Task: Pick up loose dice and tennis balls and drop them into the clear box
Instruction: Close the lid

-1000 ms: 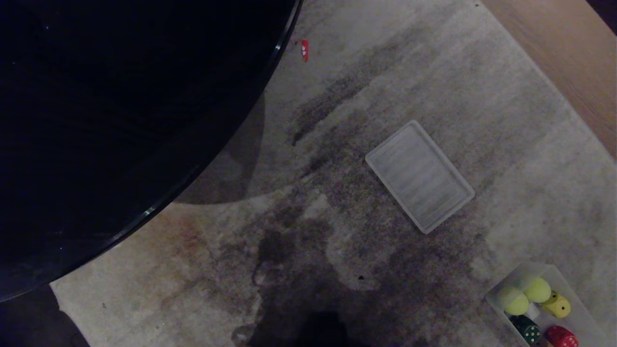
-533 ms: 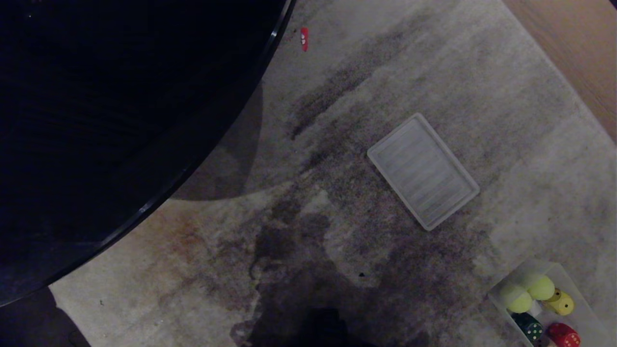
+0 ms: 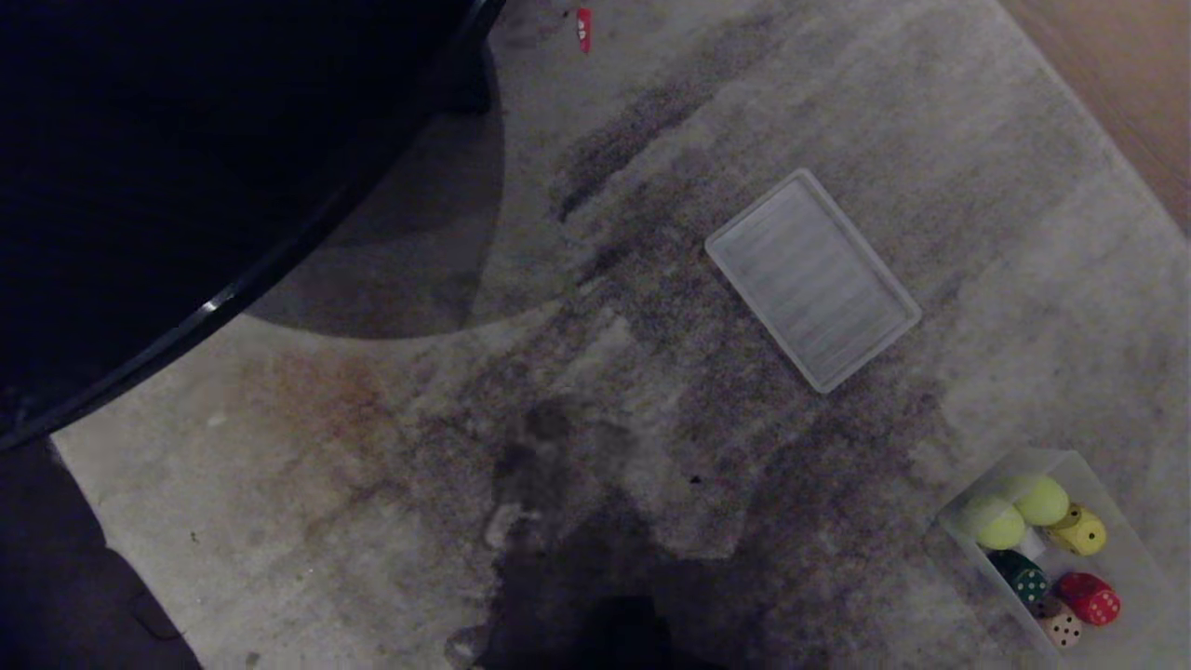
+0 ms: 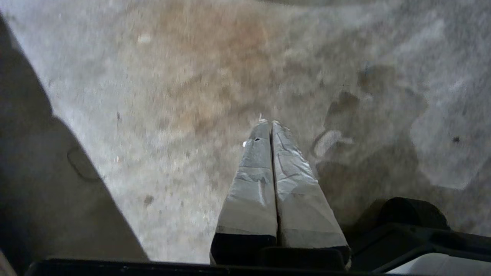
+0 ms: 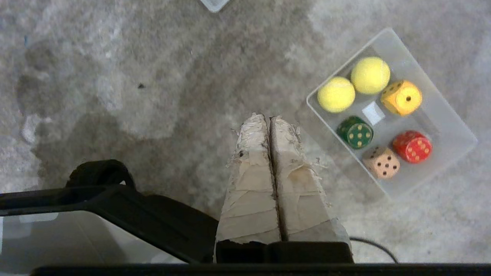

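The clear box (image 3: 1107, 475) (image 5: 452, 119) sits on the rug at the lower right of the head view. Inside it lie two tennis balls (image 3: 991, 523) (image 3: 1040, 500) (image 5: 336, 94) (image 5: 370, 75) and the dice: yellow (image 3: 1079, 532) (image 5: 401, 97), dark green (image 3: 1022, 577) (image 5: 355, 132), red (image 3: 1090, 598) (image 5: 412, 146) and tan (image 3: 1061, 628) (image 5: 381, 162). My right gripper (image 5: 268, 117) hangs shut and empty above the rug beside the box. My left gripper (image 4: 269, 122) is shut and empty over bare rug. Neither arm shows in the head view.
A flat ribbed translucent lid (image 3: 811, 279) lies on the stained grey rug (image 3: 595, 391) above the box. A dark round tabletop (image 3: 186, 167) fills the upper left. A small red scrap (image 3: 583, 26) lies near its edge. Wooden floor (image 3: 1126, 56) shows at the upper right.
The whole head view has shifted: lid and box sit higher in the picture and the tan die has come into view. Nothing on the rug moved.
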Controlling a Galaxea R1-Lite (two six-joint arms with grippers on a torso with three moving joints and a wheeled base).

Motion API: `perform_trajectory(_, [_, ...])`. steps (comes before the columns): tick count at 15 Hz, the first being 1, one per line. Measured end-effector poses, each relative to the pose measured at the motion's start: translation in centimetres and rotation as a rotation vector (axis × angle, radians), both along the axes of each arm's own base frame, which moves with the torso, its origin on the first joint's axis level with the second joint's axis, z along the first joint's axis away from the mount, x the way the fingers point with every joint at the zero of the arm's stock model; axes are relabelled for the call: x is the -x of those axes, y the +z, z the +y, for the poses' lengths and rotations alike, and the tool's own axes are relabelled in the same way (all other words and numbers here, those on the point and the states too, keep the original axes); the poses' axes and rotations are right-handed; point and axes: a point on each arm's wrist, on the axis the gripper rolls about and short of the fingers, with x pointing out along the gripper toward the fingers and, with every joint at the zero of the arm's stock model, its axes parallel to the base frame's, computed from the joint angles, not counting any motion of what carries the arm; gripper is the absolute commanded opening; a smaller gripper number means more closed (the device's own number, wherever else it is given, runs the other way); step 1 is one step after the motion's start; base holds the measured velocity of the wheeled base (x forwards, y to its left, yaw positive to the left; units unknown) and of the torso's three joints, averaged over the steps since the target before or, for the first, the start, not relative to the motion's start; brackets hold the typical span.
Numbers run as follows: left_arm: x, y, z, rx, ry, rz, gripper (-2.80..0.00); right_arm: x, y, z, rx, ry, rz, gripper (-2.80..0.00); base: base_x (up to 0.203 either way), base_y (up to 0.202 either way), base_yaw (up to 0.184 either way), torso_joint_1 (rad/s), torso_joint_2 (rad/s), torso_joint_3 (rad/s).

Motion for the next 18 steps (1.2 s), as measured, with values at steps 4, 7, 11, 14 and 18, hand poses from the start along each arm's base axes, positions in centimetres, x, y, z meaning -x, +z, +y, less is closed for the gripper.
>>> perform_trajectory(4, [0.0, 0.01, 0.0, 0.0, -0.001, -0.001, -2.8, 0.0, 0.0, 0.0, 0.0, 0.0, 0.0, -2.8, 0.0, 0.0, 0.0, 0.0, 0.0, 0.0])
perform_trajectory(7, [0.0, 0.01, 0.0, 0.0, -0.001, -0.001, -2.8, 0.01, -0.01, 0.0, 0.003, 0.001, 0.0, -2.8, 0.0, 0.0, 0.0, 0.0, 0.0, 0.0])
perform_trajectory(11, [0.0, 0.01, 0.0, 0.002, -0.001, -0.001, -2.8, 0.01, -0.01, 0.01, 0.006, 0.004, 0.0, -2.8, 0.0, 0.0, 0.0, 0.0, 0.0, 0.0])
perform_trajectory(14, [0.0, 0.01, 0.0, 0.001, -0.001, -0.001, -2.8, 0.01, -0.03, 0.03, 0.027, 0.017, 0.003, -2.8, 0.0, 0.0, 0.0, 0.0, 0.0, 0.0])
perform_trajectory(18, [0.0, 0.01, 0.0, 0.0, -0.001, -0.001, -2.8, 0.06, 0.47, 0.03, 0.011, 0.017, 0.01, -2.8, 0.0, 0.0, 0.0, 0.0, 0.0, 0.0])
